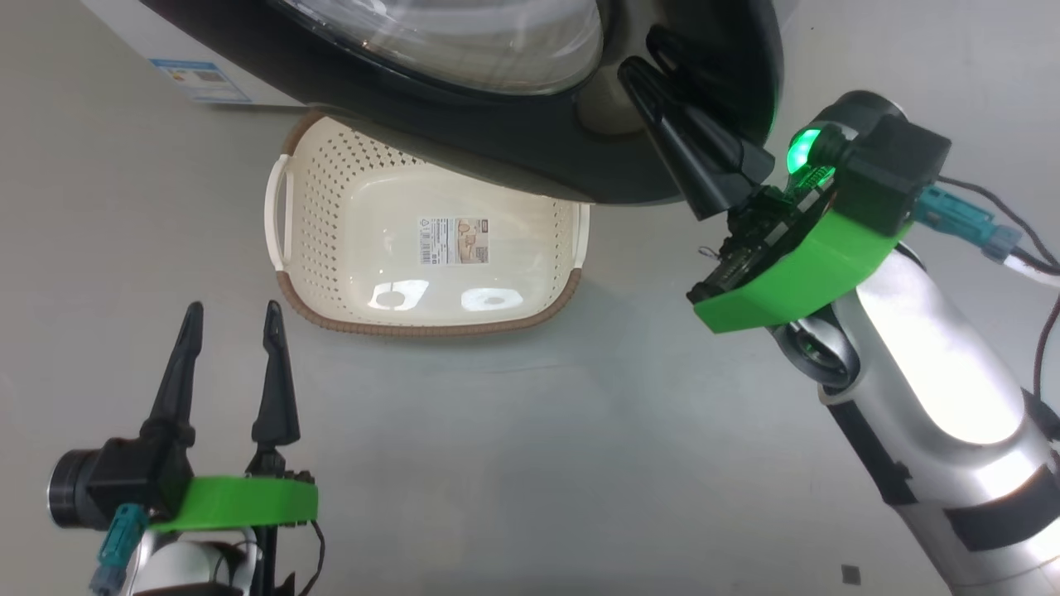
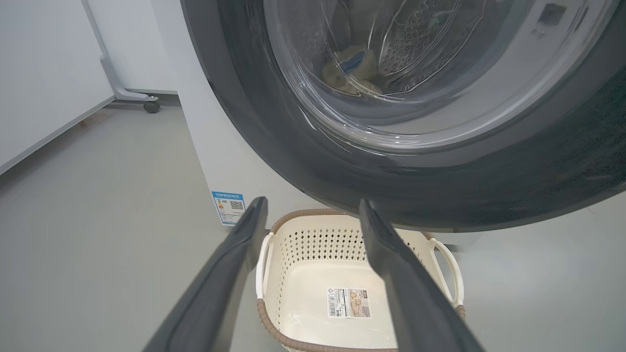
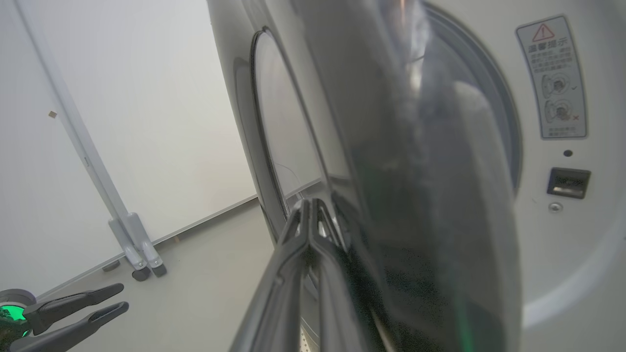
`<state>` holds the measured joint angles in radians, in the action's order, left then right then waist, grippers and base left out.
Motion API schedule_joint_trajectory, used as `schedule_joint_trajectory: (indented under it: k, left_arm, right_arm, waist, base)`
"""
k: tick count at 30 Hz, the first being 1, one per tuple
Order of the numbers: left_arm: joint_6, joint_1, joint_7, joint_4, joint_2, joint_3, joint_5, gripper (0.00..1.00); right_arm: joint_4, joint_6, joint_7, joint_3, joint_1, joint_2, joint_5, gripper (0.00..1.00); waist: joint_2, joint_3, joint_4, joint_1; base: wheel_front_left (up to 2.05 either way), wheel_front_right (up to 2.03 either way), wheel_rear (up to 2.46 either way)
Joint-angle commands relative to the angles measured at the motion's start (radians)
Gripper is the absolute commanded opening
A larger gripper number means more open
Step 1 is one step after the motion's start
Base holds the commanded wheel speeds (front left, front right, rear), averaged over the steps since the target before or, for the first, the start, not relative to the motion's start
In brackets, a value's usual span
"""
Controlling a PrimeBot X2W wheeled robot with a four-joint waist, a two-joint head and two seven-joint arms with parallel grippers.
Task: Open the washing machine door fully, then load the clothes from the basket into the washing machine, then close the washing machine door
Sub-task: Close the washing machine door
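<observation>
The washing machine door, with its glossy black rim and glass bowl, hangs over the back of the basket. The basket holds nothing but a paper label. My right gripper is shut, with its fingertips against the door's rim; in the right wrist view the shut right gripper lies along the door, which is seen edge-on. My left gripper is open and empty, in front of the basket's left corner. Through the glass, the cream and blue clothes lie in the steel drum.
The white washing machine has a blue sticker low on its front, with a warning label and a latch slot beside the opening. A wheeled white panel stands on the left. Grey floor lies in front of the basket.
</observation>
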<state>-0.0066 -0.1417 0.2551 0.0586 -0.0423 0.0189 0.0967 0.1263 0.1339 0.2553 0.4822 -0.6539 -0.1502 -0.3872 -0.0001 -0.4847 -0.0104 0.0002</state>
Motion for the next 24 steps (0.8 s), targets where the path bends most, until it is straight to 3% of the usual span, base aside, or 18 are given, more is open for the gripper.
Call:
schedule_joint_trajectory:
  k: [1,24]
  left_arm:
    - [0.006,-0.003,0.007,-0.036,-0.008,-0.032,-0.008,1.0]
    - [0.011,-0.023,0.007,-0.084,-0.008,0.008,-0.014,1.0]
  right_arm:
    - [-0.03,-0.003,0.006,-0.007,-0.025,0.003,-0.001,0.0]
    - [0.022,-0.003,0.006,-0.048,-0.22,-0.071,0.006,0.0]
  waist:
    - [0.0001,-0.009,0.0,-0.0002]
    - [0.0001,-0.114,-0.016,-0.0002]
  base:
    - [0.0,0.0,0.0]
    - [0.0,0.0,0.0]
